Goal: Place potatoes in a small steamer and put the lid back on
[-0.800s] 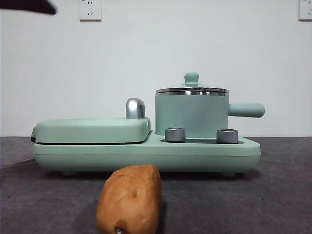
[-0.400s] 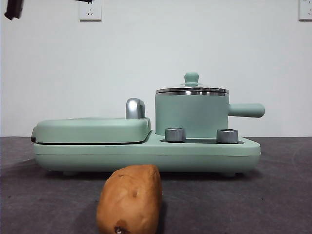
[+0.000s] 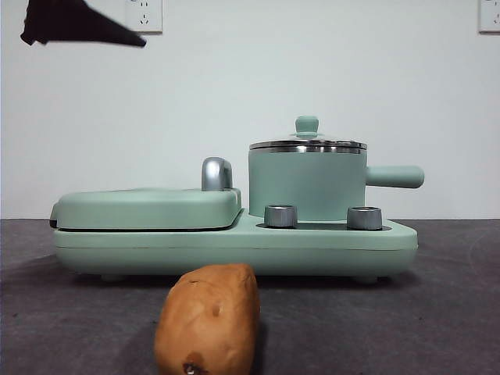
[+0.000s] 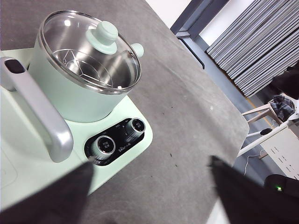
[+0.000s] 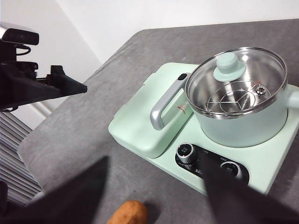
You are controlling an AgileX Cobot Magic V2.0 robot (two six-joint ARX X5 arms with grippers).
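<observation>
Nothing is done yet: the lid [image 3: 307, 143] covers the steamer [image 3: 307, 183], the potato [image 3: 208, 319] lies on the table [image 3: 437, 312], both grippers wide open and empty.

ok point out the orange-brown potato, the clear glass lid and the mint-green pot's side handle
orange-brown potato [image 3: 208, 319], front view, skin middle
clear glass lid [image 5: 235, 77], right wrist view, glass pane
mint-green pot's side handle [image 3: 394, 176], front view, mid-length

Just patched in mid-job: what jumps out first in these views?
The potato lies large on the grey table, in front of the green cooker. On the cooker stands the small pot, its glass lid on. Both open grippers, left and right, hover above, holding nothing.
</observation>
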